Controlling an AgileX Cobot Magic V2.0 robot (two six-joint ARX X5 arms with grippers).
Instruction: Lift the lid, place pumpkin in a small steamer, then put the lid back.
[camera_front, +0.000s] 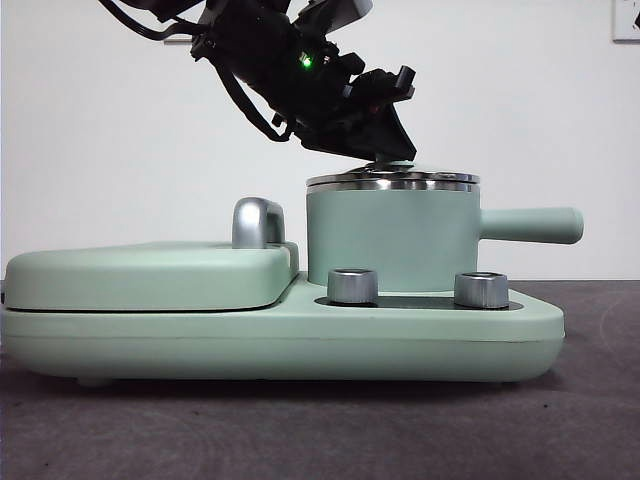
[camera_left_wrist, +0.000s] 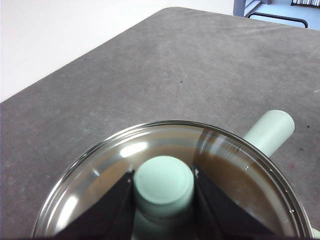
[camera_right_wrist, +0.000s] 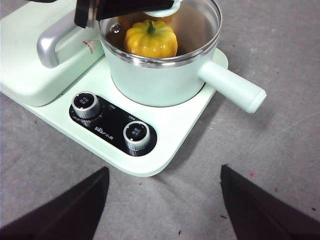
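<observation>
The mint-green small steamer (camera_front: 390, 240) stands on its base, its long handle (camera_front: 530, 225) pointing right. The steel-rimmed glass lid (camera_front: 392, 181) lies on its rim. My left gripper (camera_front: 385, 150) comes down from the upper left, and its jaws are shut on the lid's mint knob (camera_left_wrist: 163, 186). Through the glass the yellow-orange pumpkin (camera_right_wrist: 150, 41) shows inside the steamer (camera_right_wrist: 165, 75), stem up. My right gripper (camera_right_wrist: 165, 205) hangs open over the table in front of the appliance, holding nothing.
The steamer stands on a mint-green appliance base (camera_front: 300, 340) that has two steel dials (camera_front: 352, 285) (camera_front: 481, 289) in front. To its left lies the flat griddle cover (camera_front: 150, 272) with a steel handle (camera_front: 255, 222). Grey table lies all around.
</observation>
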